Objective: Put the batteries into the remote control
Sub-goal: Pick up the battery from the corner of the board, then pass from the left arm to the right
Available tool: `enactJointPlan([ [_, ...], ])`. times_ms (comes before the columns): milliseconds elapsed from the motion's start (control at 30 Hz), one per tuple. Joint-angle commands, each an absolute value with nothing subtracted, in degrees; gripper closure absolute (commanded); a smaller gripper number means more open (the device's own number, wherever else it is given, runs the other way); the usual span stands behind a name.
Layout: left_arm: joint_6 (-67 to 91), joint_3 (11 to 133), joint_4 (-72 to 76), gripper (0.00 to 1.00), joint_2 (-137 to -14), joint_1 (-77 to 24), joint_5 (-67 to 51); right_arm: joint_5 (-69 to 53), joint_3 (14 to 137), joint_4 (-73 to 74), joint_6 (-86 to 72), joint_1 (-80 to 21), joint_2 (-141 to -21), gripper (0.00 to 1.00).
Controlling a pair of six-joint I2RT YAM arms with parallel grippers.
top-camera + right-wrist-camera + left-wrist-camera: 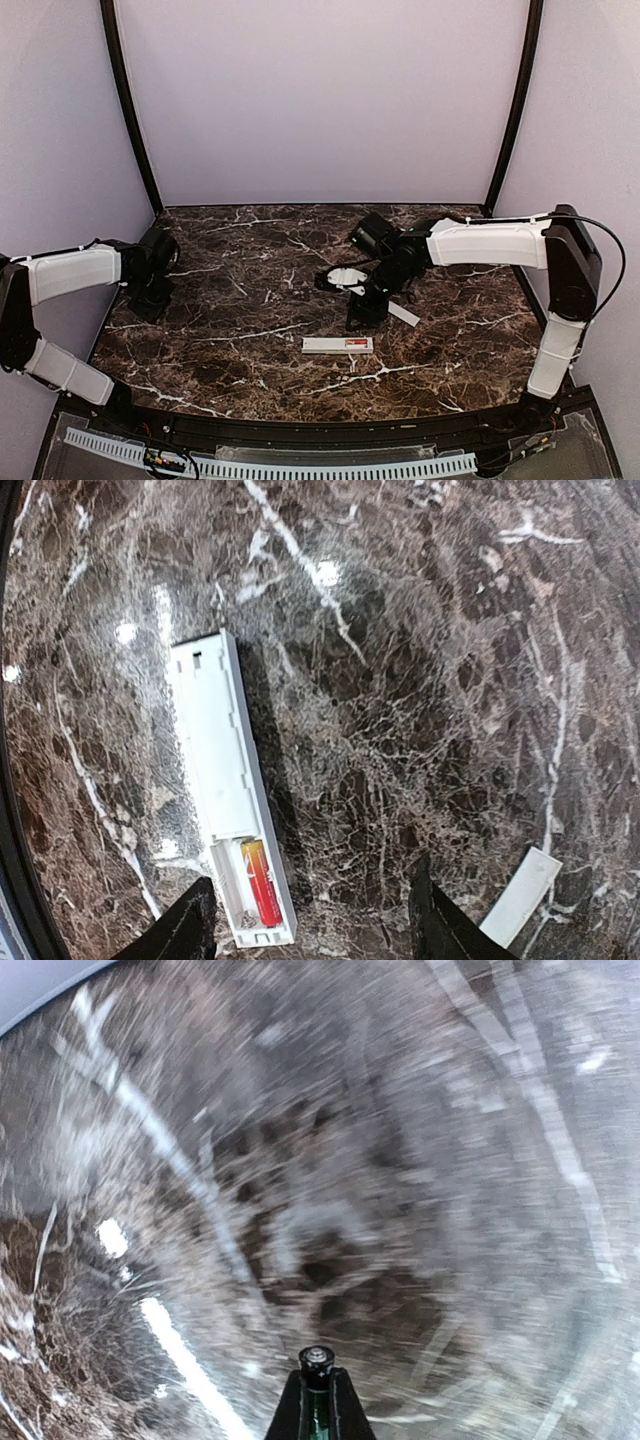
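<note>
The slim white plastic remote control (215, 770) lay flat on the dark marble table (450, 680), back up, with its compartment uncovered at its right end. One small red cylindrical battery (258, 880) sat in it. My right gripper (315, 925) hung over that end, jaws spread and holding nothing. A thin flat white strip (520, 895) lay well apart. My left gripper (318, 1380) was clamped shut far to the left; a small dark round tip showed between its fingers, and I couldn't tell what it was.

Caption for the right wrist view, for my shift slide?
Open right gripper hovers over the remote control, one red battery seated in its open bay, flat white strip lying apart.
</note>
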State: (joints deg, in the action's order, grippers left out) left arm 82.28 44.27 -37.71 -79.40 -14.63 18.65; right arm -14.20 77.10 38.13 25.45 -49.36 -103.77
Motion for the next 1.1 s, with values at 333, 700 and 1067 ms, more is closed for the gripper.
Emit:
enactJointPlan([
  [333, 42.3, 42.48, -2.13, 1.0, -59.47, -25.79, 20.98, -17.12, 77.16, 34.61, 27.2, -48.75, -101.23, 0.41],
  [700, 6.58, 45.25, 22.78, 1.0, -61.11, -39.48, -10.28, -28.92, 74.66, 20.5, 10.18, -43.34, -81.59, 0.41],
  [1067, -12.68, 45.52, 24.96, 1.0, -61.25, -50.63, -20.22, -14.05, 80.78, 18.52, -14.76, -53.02, -77.56, 0.56],
])
